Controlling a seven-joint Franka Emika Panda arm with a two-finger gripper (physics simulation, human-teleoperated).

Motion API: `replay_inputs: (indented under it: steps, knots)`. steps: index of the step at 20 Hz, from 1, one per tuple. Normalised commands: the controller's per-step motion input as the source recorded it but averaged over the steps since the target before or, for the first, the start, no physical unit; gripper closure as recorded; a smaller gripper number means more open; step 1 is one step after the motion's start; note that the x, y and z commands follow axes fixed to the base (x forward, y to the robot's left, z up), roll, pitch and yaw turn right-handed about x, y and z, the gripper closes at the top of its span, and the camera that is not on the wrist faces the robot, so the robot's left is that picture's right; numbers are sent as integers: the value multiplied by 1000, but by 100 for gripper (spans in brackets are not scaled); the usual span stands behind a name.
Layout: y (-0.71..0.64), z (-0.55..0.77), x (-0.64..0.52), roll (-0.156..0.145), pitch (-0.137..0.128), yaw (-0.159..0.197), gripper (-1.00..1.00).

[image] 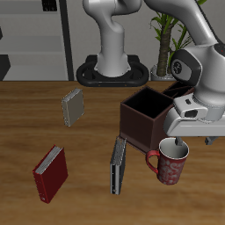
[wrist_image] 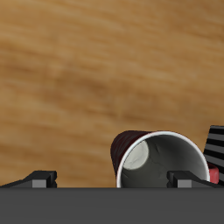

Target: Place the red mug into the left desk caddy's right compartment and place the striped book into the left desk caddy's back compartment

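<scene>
A simulated home study or office: a wooden bench carries books (a dark red book among them), with a potted plant and pale shelving behind the robot's base.

Directly beneath the fingers: red mug, mouth open upward, rim just under the tips. Close beyond the fingers, toward the robot's base: left desk caddy, walls upright, blocking. Beside the mug: striped book. Elsewhere around the fingers, bare table.
</scene>
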Motion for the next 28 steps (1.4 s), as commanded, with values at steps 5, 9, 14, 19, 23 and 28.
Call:
replay_inputs:
  steps: [5,9,14,19,23,28]
  knots:
    - [-23,-471,30,-2,62,-37,-100]
    - [-74,-407,26,0,46,-11,100]
    - [-121,-131,-23,-14,20,-21,100]
    - [-150,245,-61,-20,-40,20,100]
    - [-104,431,-121,-6,-82,81,100]
    - [-120,635,-183,-9,-84,54,100]
